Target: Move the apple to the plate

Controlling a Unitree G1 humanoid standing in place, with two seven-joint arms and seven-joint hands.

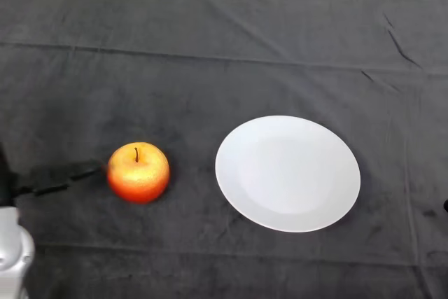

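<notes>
Dark grey cloth point(231, 54) covers our whole bench, creased in long folds and running back to a pale strip of wall at the far edge. Nearest to us, at the lower left corner, we see the silver-grey arm point(12, 253) coming up into the picture. Just beyond it our black hand point(52, 178) lies low over the cloth at the left edge, its fingers spread wide, one stretched out straight toward the right and holding nothing; that finger's tip reaches just short of the fruit, and we cannot tell whether the two touch. Beside that tip stands the round red and yellow apple point(138, 172), upright with its short dark stem pointing up, resting on the cloth left of centre. To the right of the apple, apart from it with a band of bare cloth between, lies the round white plate point(288, 173), flat and with nothing on it. So the apple sits on the cloth, not on the plate.
</notes>
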